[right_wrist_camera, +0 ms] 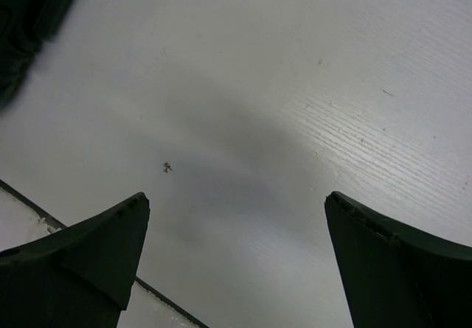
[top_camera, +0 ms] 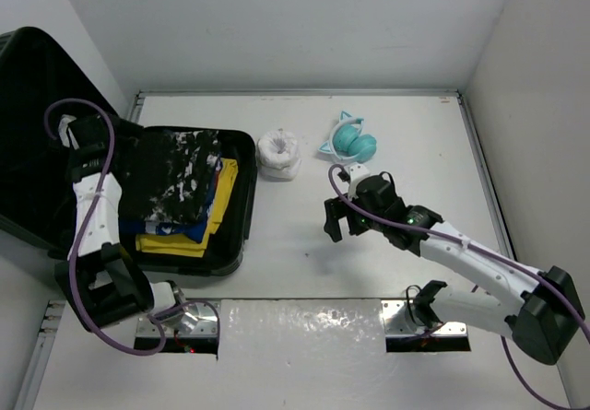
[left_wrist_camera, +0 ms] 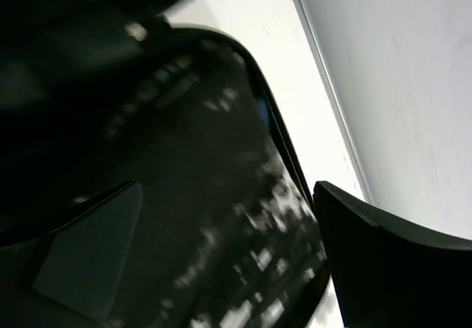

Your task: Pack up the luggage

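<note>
The black luggage lies open at the left, its lid raised against the wall. Folded clothes fill the base: a black-and-white patterned garment on top, with blue and yellow ones beneath. My left gripper is open and empty over the base's far-left side near the hinge. In the left wrist view the blurred patterned garment lies between its fingers. My right gripper is open and empty over bare table right of the luggage. In the right wrist view only table shows between its fingers.
A white rolled cloth and teal cat-ear headphones lie on the table beyond the right gripper. A corner of the luggage shows at the top left of the right wrist view. Walls close in the table at back, left and right.
</note>
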`<state>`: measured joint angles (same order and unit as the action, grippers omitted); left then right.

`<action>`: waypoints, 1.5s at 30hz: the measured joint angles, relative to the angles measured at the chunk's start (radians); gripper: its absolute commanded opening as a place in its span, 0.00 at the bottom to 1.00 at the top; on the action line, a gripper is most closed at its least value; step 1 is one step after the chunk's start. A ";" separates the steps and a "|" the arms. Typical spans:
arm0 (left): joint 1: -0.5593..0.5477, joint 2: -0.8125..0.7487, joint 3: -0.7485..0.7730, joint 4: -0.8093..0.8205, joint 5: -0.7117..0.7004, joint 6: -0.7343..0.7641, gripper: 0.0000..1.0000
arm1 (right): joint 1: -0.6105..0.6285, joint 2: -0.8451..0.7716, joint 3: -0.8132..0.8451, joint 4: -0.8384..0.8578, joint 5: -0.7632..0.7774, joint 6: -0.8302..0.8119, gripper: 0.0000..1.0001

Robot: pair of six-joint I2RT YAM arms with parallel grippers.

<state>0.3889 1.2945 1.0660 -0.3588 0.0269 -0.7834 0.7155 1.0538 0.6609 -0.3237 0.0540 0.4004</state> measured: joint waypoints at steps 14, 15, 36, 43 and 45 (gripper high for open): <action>0.035 0.090 -0.122 0.083 0.038 -0.012 0.98 | -0.014 0.128 -0.012 0.061 -0.053 -0.001 0.99; 0.035 0.084 -0.110 0.068 0.045 -0.006 0.98 | -0.017 0.143 -0.010 0.060 -0.049 -0.001 0.99; -0.788 -0.131 0.121 -0.119 -0.156 0.260 0.99 | -0.244 0.256 0.146 0.056 0.072 0.132 0.99; -0.846 0.199 0.186 -0.149 -0.253 0.263 0.99 | -0.282 0.030 0.031 0.016 0.108 0.126 0.99; -0.859 0.270 0.236 -0.163 -0.277 0.263 0.99 | -0.336 -0.007 0.019 0.008 0.097 0.121 0.99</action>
<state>-0.4698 1.5642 1.3018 -0.5213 -0.2497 -0.5201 0.3794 1.0466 0.6800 -0.3161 0.1513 0.5209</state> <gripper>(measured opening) 0.989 0.985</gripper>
